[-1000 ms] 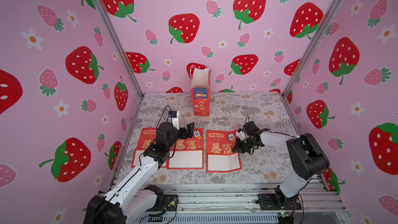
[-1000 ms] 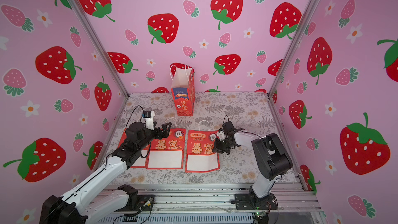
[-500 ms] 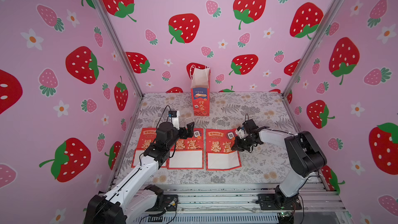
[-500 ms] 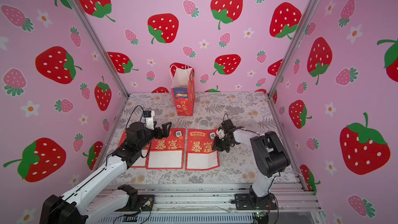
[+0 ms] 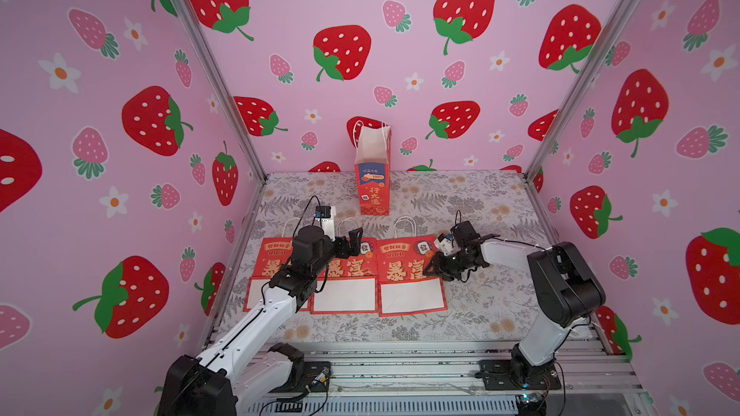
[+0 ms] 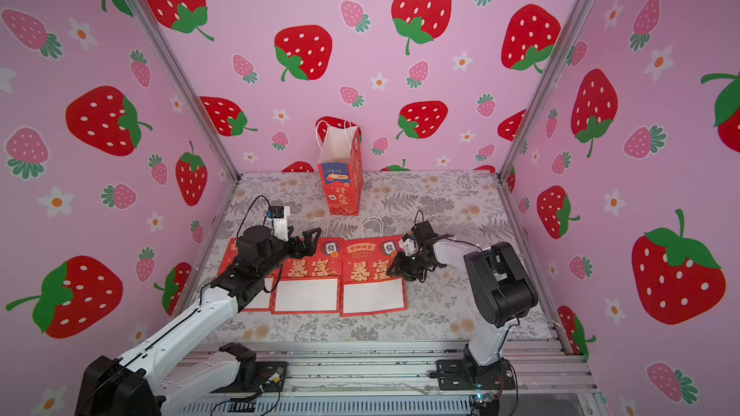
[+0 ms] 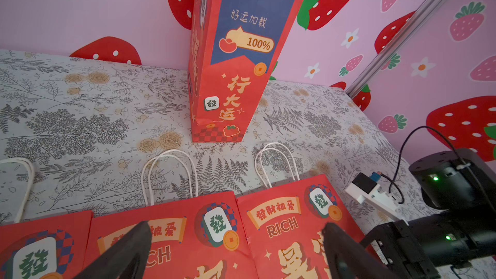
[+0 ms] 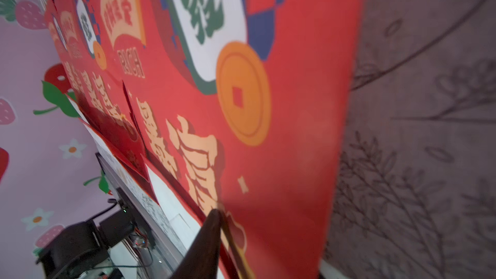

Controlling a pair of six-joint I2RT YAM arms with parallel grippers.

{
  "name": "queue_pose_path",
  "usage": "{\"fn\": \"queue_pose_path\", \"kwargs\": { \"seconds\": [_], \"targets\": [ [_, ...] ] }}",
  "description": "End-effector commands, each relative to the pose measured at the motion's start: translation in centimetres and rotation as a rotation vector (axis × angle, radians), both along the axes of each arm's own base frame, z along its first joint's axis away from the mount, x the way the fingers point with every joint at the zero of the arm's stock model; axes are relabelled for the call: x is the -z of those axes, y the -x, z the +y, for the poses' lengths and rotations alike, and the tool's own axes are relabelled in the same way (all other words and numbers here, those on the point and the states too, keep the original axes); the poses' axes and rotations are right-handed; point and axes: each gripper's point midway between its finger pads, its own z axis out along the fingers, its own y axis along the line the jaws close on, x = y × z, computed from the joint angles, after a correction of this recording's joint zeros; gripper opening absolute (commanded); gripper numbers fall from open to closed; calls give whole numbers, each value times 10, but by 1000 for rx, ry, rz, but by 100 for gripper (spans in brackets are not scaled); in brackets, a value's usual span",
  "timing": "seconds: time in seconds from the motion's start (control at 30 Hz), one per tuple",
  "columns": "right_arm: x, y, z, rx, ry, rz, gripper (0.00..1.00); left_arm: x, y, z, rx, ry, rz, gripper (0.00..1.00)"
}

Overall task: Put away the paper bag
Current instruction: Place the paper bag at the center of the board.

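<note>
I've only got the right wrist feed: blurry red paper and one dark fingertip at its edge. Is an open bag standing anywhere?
Observer: Yes. An upright bag stands at the back of the table, near the wall, with its mouth open upward.
Operator: Which flat bag am I at?
Observer: The right pincer is at the right edge of the rightmost flat bag, the last of three lying in a row.
Operator: Which way do its handles point?
Observer: Its white handles lie on the cloth, pointing toward the back wall.
Operator: And the left arm?
Observer: The left pincer hovers open over the middle flat bag, holding nothing.
</note>
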Motion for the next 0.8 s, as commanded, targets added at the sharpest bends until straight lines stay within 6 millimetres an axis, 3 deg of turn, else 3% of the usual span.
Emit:
{"fn": "queue_pose_path", "kwargs": {
  "seconds": [0.0, 0.27, 0.77],
  "targets": [
    [-1, 8, -12, 2, 57, 8, 47, -14, -4, -1, 6, 17, -33, 99],
    [-17, 11, -30, 6, 140, -29, 68, -13, -4, -2, 7, 14, -31, 99],
    [-7, 17, -14, 8, 43, 12, 70, -10, -6, -3, 11, 13, -22, 99]
  ]
}}
